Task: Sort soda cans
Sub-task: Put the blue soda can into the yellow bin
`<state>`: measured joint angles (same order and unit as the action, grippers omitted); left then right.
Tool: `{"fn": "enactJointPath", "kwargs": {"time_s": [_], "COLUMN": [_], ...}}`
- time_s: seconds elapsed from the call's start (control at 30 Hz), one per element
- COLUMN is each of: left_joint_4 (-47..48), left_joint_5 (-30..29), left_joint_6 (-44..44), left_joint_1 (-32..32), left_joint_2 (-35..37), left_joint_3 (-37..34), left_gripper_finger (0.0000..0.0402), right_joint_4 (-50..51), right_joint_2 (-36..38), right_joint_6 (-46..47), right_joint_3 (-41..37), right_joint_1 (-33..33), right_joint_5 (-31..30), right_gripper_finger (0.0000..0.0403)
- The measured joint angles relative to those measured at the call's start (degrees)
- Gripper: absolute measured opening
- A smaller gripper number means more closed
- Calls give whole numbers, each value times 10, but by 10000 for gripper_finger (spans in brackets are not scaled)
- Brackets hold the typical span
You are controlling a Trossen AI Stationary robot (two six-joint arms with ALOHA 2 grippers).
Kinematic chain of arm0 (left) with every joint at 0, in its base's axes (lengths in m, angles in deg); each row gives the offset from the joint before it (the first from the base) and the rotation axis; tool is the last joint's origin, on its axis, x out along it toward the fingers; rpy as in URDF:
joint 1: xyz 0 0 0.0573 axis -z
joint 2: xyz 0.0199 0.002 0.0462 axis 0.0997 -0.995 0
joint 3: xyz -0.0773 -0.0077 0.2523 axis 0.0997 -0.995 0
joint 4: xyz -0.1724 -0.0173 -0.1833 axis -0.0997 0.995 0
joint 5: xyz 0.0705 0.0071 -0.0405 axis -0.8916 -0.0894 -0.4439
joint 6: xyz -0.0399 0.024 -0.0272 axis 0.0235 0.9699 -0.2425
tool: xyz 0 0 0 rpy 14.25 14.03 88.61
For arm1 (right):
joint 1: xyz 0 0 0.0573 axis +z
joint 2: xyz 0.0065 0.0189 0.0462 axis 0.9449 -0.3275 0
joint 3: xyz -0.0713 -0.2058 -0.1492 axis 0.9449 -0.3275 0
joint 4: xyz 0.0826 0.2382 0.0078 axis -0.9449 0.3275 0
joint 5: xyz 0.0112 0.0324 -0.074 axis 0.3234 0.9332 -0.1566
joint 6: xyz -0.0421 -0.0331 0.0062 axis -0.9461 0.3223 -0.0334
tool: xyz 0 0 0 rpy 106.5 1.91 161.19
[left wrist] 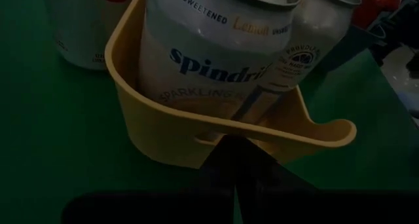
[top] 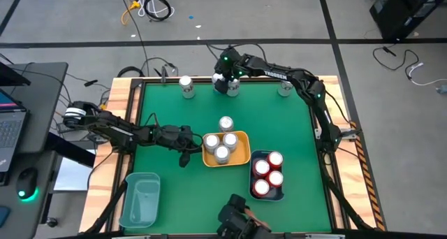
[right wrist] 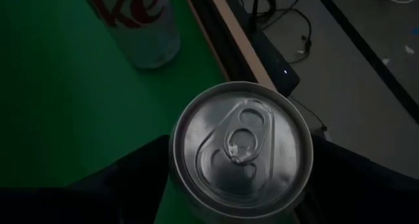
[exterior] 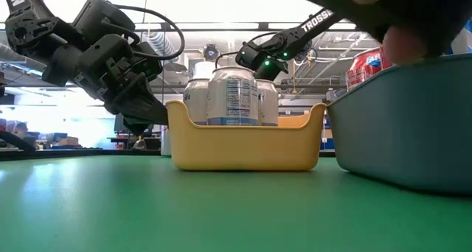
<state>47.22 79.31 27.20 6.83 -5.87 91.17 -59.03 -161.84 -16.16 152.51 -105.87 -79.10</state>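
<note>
Right gripper (right wrist: 239,185) around can (right wrist: 241,149)

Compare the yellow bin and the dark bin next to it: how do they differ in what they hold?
The yellow bin holds three silver cans, while the dark bin holds four red cans. The yellow bin is lighter in colour and lies nearer the table's middle; the dark bin lies closer to the right side. Both are open-topped, with their cans standing upright.

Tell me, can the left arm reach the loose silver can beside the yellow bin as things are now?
Probably yes. The left gripper sits at the yellow bin, and the silver can stands beside that bin with open mat around it.
</note>
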Motion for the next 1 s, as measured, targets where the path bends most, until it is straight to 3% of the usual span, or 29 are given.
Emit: {"fn": "enactJointPath", "kwargs": {"time_s": [0.3,0.47,0.7,1.0], "left_joint_4": [2,2,1,0], "left_joint_5": [0,0,0,-1], "left_joint_6": [0,0,0,2], "left_joint_1": [0,0,0,0], "left_joint_2": [0,0,0,0], "left_joint_3": [0,0,0,0], "left_gripper_finger": [5,5,5,5], "right_joint_4": [-18,-5,17,193], "right_joint_2": [5,36,156,309], "right_joint_6": [-5,-7,-10,38], "right_joint_3": [-3,-5,-3,-1], "right_joint_1": [3,6,33,146], "right_joint_5": [-2,-3,-6,-21], "right_gripper_finger": [283,282,282,282]}}
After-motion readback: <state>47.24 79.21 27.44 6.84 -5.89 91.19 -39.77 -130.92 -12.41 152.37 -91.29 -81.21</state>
